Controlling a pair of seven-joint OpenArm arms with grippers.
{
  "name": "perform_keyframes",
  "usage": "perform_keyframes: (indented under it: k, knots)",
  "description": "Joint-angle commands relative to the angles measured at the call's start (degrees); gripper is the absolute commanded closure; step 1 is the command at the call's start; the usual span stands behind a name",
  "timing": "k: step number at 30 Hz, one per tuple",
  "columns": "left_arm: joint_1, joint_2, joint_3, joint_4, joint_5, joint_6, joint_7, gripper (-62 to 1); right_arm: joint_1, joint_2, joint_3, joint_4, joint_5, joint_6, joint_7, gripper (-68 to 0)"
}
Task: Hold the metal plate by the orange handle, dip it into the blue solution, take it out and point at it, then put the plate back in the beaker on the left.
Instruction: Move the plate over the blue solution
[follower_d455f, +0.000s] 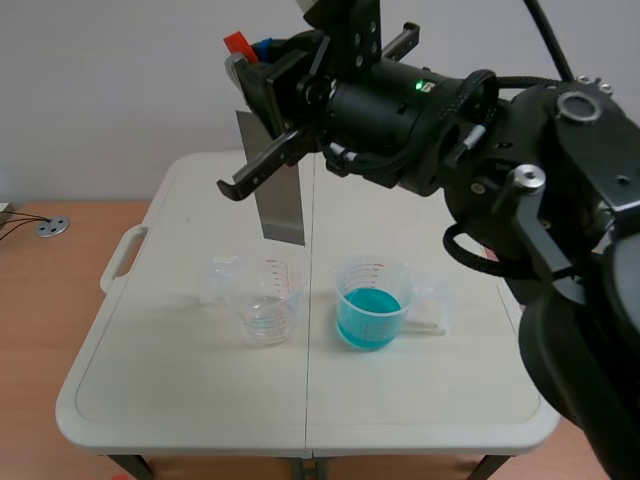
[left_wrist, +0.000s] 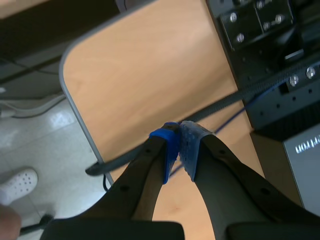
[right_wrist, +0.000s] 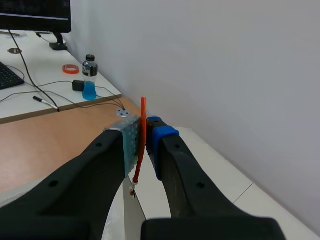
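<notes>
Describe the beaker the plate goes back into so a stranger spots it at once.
On the white table, two clear beakers stand side by side near the middle. The left beaker sits below the raised metal plate. Unlike the right beaker, holding bright blue liquid, it holds only a faint blue trace.
</notes>
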Motion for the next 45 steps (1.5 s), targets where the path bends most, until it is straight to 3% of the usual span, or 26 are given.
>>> perform_keyframes:
  k: [1, 5, 17, 21, 29, 32, 35, 41, 45]
  knots:
    - [0.9, -1.2, -0.3, 0.6, -0.4, -0.5, -1.9, -1.8, 0.8, 1.5, 0.4, 1.7, 0.6, -0.2, 0.6, -1.1]
    - [1.0, -3.7, -1.0, 0.6, -2.3, -0.5, -6.1, -1.8, 0.8, 4.1, 0.9, 3.7, 0.6, -0.2, 0.6, -1.1]
    - [1.0, -15.4, -9.5, 0.7, -15.5, -0.5, -16.9, -1.9, 0.3, 10.0, 6.9, 5.7, 2.4, 0.1, 0.7, -1.1]
    - [1.0, -19.1, -11.2, 1.4, -17.2, -0.5, -19.7, -1.8, -1.6, 11.6, 9.2, 6.0, 4.5, 1.6, 0.9, -1.1]
    - [-3.0, -23.7, -12.0, 8.0, -16.2, -0.6, -20.4, -1.8, -6.3, 12.2, 14.3, 7.4, 6.3, 3.6, 1.3, -1.1]
    - [-7.5, -23.8, -11.9, 10.4, -13.3, -1.2, -18.3, -1.8, -7.1, 12.2, 15.7, 7.9, 6.3, 6.3, 1.3, -1.1]
    - [-12.3, -23.8, -11.7, 13.1, -10.3, -4.1, -16.2, -1.8, -7.8, 12.2, 16.5, 8.0, 7.0, 7.2, 1.3, -1.1]
    - [-22.3, -23.6, -8.1, 17.8, -7.6, -9.0, -10.3, -1.8, -8.2, 12.2, 17.6, 8.0, 7.5, 7.4, 1.3, -1.1]
    - [-30.2, -20.9, -3.9, 19.5, -4.6, -10.4, -4.8, -1.8, -8.2, 12.2, 17.7, 8.0, 7.5, 7.4, 1.3, -1.1]
